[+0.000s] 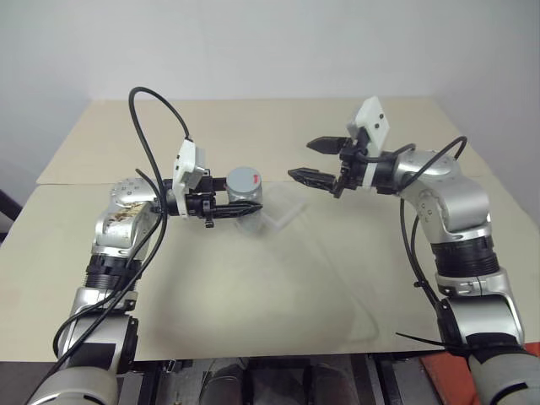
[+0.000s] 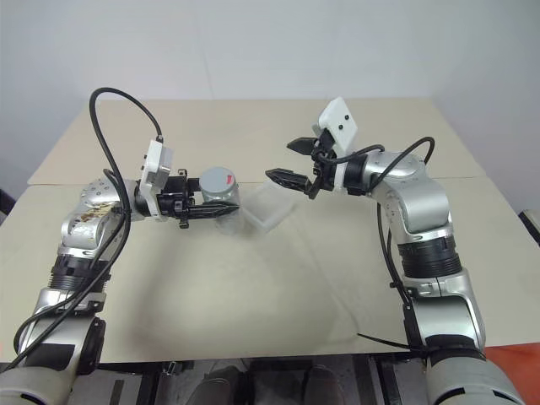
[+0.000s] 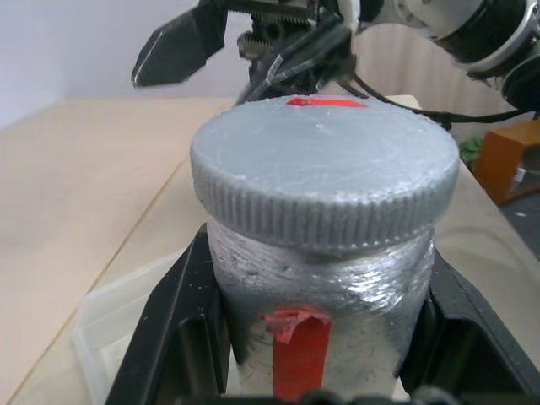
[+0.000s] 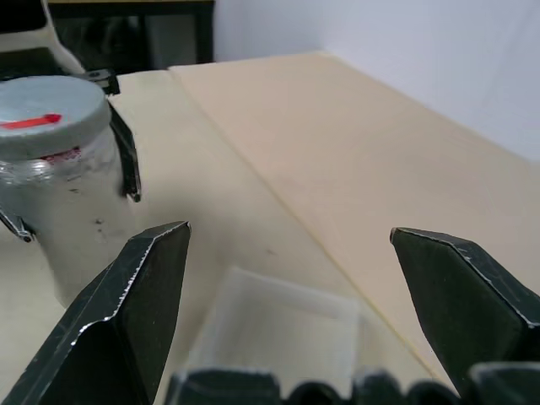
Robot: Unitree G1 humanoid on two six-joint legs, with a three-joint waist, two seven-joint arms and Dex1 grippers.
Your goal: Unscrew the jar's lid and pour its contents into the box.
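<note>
My left gripper (image 1: 246, 207) is shut on the jar (image 1: 245, 199), a silvery upright cylinder with a red stripe (image 3: 299, 346) on its side. The black fingers (image 3: 169, 337) clamp the jar's body below the lid. The grey ribbed lid (image 3: 325, 169), with a small red mark on top, sits on the jar. The clear shallow box (image 1: 283, 211) lies on the table just right of the jar. My right gripper (image 1: 301, 159) hangs open to the right of the jar and above the box, pointing at the lid with nothing between its fingers (image 4: 126, 312).
A beige tabletop (image 1: 253, 278) spreads under both arms, with a seam running across behind them and a pale wall beyond. A black cable (image 1: 156, 101) loops up from the left wrist. An orange object (image 1: 439, 371) shows at the table's near right corner.
</note>
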